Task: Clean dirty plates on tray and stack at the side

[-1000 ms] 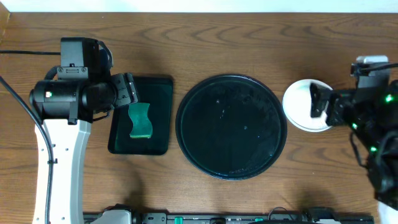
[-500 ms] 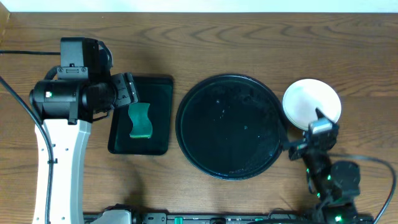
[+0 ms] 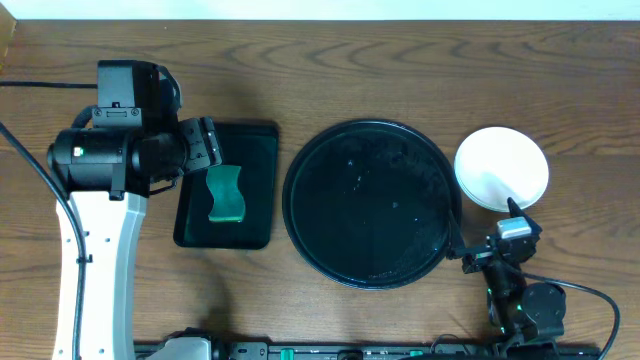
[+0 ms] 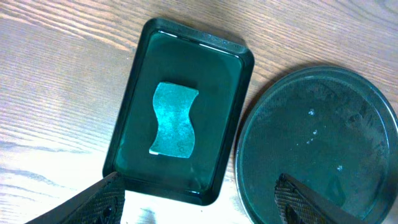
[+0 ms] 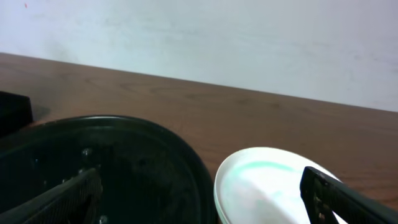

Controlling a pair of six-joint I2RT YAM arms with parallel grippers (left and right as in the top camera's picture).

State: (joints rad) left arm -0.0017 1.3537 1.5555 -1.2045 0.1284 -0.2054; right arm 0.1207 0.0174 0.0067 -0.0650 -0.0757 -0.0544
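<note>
R gripper: fingers spread wide, nothing held, bases cut off by frame. Stack of small round pale plates sits on brown wood-grain tabletop beside large round glossy black tray; count hidden, rim contact unclear. L gripper: wide, above rect. black tray w/ green sponge.

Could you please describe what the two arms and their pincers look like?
The left arm has a long white link and bulky black cylindrical joints with a small green light; a black cable runs to it. The right arm is black with green lights and a looping cable. The left pincer and right pincer are dark and taper to points.
</note>
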